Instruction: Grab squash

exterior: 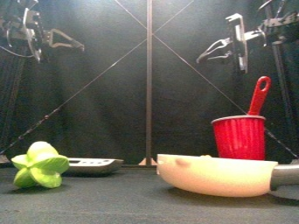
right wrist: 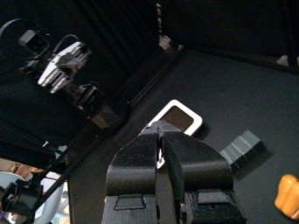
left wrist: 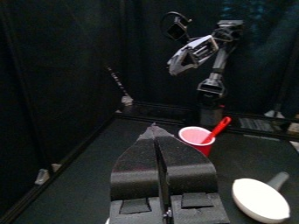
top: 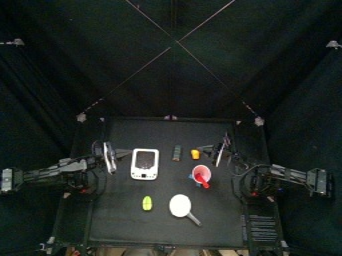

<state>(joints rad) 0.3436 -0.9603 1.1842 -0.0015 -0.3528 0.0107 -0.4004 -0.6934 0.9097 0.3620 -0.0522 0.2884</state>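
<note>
The squash (top: pixel 195 154) is a tiny orange stub lying on the table behind the red cup (top: pixel 202 177), to the right of the white tray (top: pixel 144 163). It also shows at the edge of the right wrist view (right wrist: pixel 288 194). In the front view it is hidden. My left gripper (left wrist: pixel 162 140) is shut and empty, raised over the table's left side (top: pixel 107 155). My right gripper (right wrist: pixel 163 131) is shut and empty, raised over the right side (top: pixel 222 152), a little right of the squash and well above it.
A yellow-green item (top: pixel 147 203) and a white pan (top: pixel 182 206) lie near the front edge. A small dark grey block (top: pixel 178 153) lies between tray and squash. The red cup (exterior: pixel 239 137) holds a red-handled utensil (exterior: pixel 260 92).
</note>
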